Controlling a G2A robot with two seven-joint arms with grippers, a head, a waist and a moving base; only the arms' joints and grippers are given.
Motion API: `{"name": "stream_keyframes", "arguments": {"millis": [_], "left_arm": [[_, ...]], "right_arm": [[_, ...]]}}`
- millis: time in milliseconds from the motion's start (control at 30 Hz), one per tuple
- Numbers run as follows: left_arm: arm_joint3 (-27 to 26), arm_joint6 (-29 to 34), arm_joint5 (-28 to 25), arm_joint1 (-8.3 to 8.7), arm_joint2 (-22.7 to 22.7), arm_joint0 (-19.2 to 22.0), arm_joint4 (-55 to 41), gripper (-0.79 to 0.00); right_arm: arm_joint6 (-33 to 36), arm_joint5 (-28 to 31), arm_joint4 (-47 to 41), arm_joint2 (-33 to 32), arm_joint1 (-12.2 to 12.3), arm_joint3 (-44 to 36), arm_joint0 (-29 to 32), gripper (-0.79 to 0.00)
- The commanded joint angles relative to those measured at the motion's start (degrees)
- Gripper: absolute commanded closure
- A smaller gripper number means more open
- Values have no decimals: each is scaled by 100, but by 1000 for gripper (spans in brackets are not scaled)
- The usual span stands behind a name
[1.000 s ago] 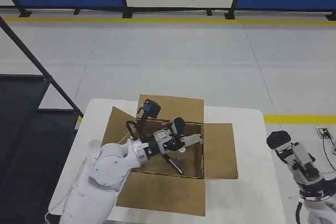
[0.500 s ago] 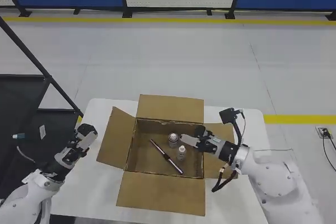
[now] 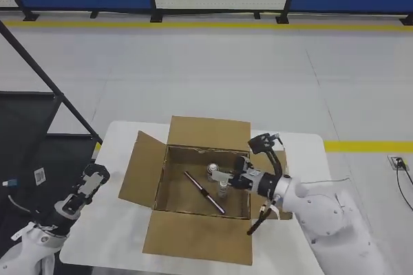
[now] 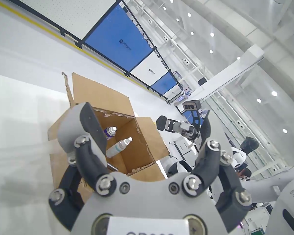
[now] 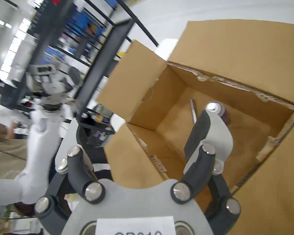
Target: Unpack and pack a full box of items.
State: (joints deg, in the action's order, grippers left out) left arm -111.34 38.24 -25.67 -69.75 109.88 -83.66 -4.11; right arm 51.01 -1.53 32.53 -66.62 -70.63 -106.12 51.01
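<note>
An open cardboard box [image 3: 200,237] stands mid-table with its flaps spread. Inside lie a dark rod [image 3: 205,193], a purple-labelled spray can [image 3: 212,169] and a small white bottle [image 3: 222,187]. My right gripper [image 3: 234,175] hangs open over the box's right wall, just beside the bottle and can, holding nothing. Its wrist view looks down into the box [image 5: 161,133] at the can [image 5: 215,107] and rod [image 5: 193,110], with the right gripper [image 5: 139,123] open. My left gripper [image 3: 98,173] stays open and empty at the table's left edge, well apart from the box [image 4: 137,133].
The white table [image 3: 120,216] has bare room left of the box and along its right edge. A black metal frame [image 3: 34,75] stands beyond the left side. The yellow floor line [image 3: 372,146] runs past the right.
The left arm has drawn out of the box and back to the table's left edge. The right arm has come in from the far right and now reaches over the box's right wall.
</note>
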Motion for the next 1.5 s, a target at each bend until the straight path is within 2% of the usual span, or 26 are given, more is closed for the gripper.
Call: {"name": "stream_keyframes", "arguments": {"millis": [0,100,167,433,633,733,767,800,933,967,1033,1067,1267,1367,1467], "left_arm": [[-4,-75,75,6,-69,31,7,-785],[23,-197,175,18,-78,73,-31,-785],[43,-209,203,30,-49,68,-104,-785],[75,-179,198,57,31,1,-235,-785],[75,-179,198,57,31,1,-235,-785],[75,-179,198,57,31,1,-235,-785],[75,-179,198,57,31,1,-235,-785],[75,-179,198,57,31,1,-235,-785],[75,-179,198,57,31,1,-235,-785],[75,-179,198,57,31,1,-235,-785],[75,-179,198,57,31,1,-235,-785],[75,-179,198,57,31,1,-235,-785],[75,-179,198,57,31,1,-235,-785],[75,-179,198,57,31,1,-235,-785],[75,-179,198,57,31,1,-235,-785]], "right_arm": [[291,-464,1219,474,-24,77,-323,-785],[755,-787,2387,1246,-112,356,-809,-785],[1021,-759,2714,1651,-190,659,-1100,-785],[1543,-737,2771,2438,-528,2160,-1951,-785],[1553,-534,2414,2632,-720,2981,-2228,-785],[1520,-476,2294,2692,-795,3284,-2286,-717],[1505,-430,2258,2700,-814,3381,-2307,-453],[1478,-405,2223,2707,-834,3452,-2320,-382],[1430,-384,2155,2743,-904,3654,-2343,-348],[1416,-375,2152,2745,-917,3689,-2353,-314],[1389,-380,2120,2733,-941,3706,-2349,-166],[1387,-377,2129,2722,-946,3704,-2348,0],[1493,-534,2382,2512,-888,3233,-2195,0],[1685,-681,2763,2239,-757,2447,-1917,0],[1974,-878,3310,1781,-567,1213,-1417,0]]}}
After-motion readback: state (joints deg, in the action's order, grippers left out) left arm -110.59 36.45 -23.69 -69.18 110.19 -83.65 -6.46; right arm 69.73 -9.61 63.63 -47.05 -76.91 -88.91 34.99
